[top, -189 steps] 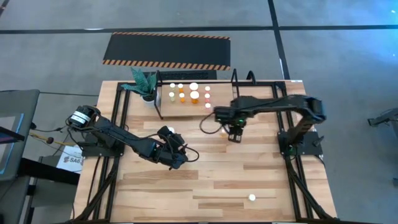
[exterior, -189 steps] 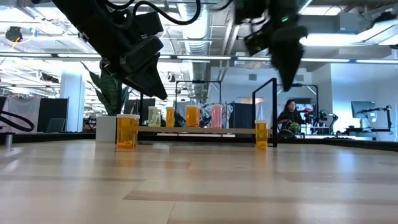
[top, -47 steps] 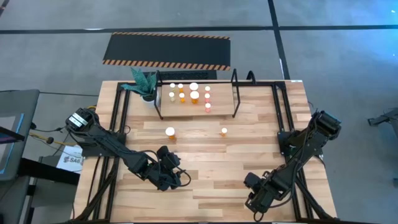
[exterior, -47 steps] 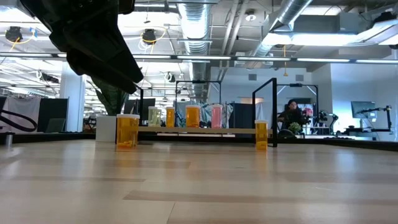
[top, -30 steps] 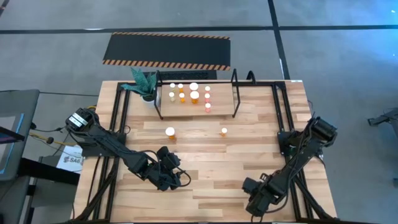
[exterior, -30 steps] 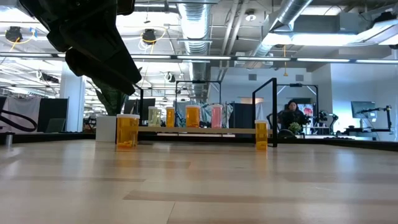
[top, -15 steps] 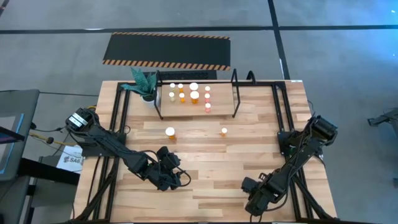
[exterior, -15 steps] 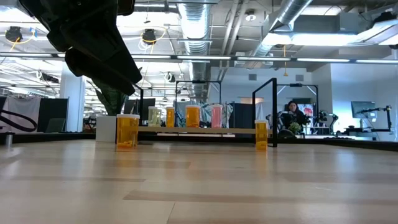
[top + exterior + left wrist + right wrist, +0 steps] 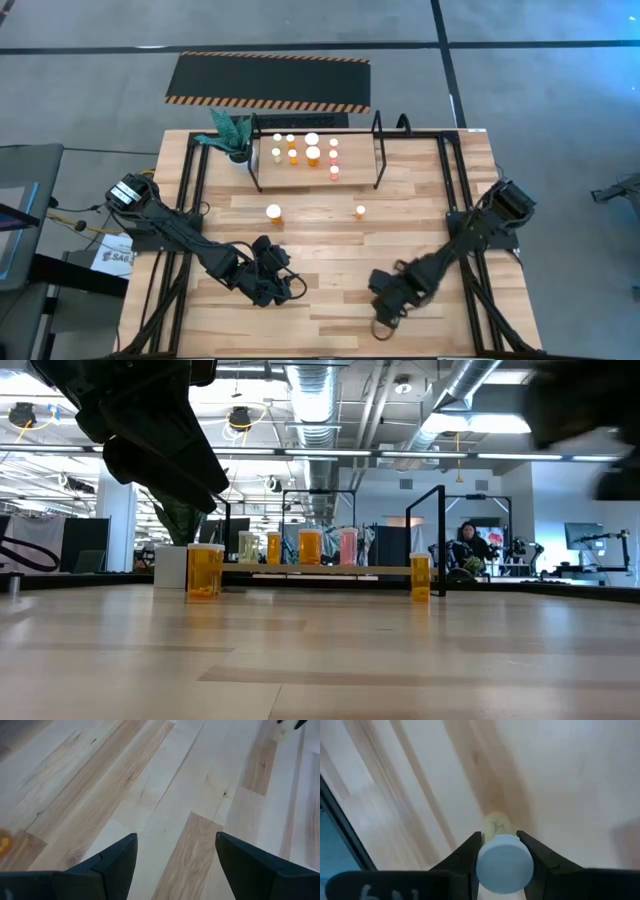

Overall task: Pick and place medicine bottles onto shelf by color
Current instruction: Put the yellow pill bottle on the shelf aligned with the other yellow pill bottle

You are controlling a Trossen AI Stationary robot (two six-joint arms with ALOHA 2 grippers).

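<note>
The shelf (image 9: 355,170) stands at the table's far side and carries several medicine bottles (image 9: 312,150) with white caps; in the low view the shelf (image 9: 385,570) shows with the row on it. Two orange bottles stand on the table in front of it, a larger one (image 9: 273,212) (image 9: 205,570) and a smaller one (image 9: 360,212) (image 9: 419,577). My right gripper (image 9: 385,298) (image 9: 499,837) is near the table's front, right of the middle, shut on a pale yellow bottle (image 9: 496,824). My left gripper (image 9: 272,282) (image 9: 175,851) waits open at the near left, with only bare wood between its fingers. My right gripper pinches the pale yellow bottle between its two fingers (image 9: 470,849), one on each side of its white cap (image 9: 505,865). The fingers come from above, pointing steeply down. The bottle stands upright in the hold, cap toward the wrist. Whether its bottom is off the table I cannot tell.
A green plant in a white pot (image 9: 232,135) stands left of the shelf. A black hazard-striped mat (image 9: 270,80) lies on the floor beyond the table. Black frame rails run along the table's left and right sides (image 9: 190,200). A person (image 9: 468,550) sits in the room behind.
My right gripper has gone from the near right corner toward the table's left and a little toward the far edge. In the low view the right arm now shows as a blur at the upper right.
</note>
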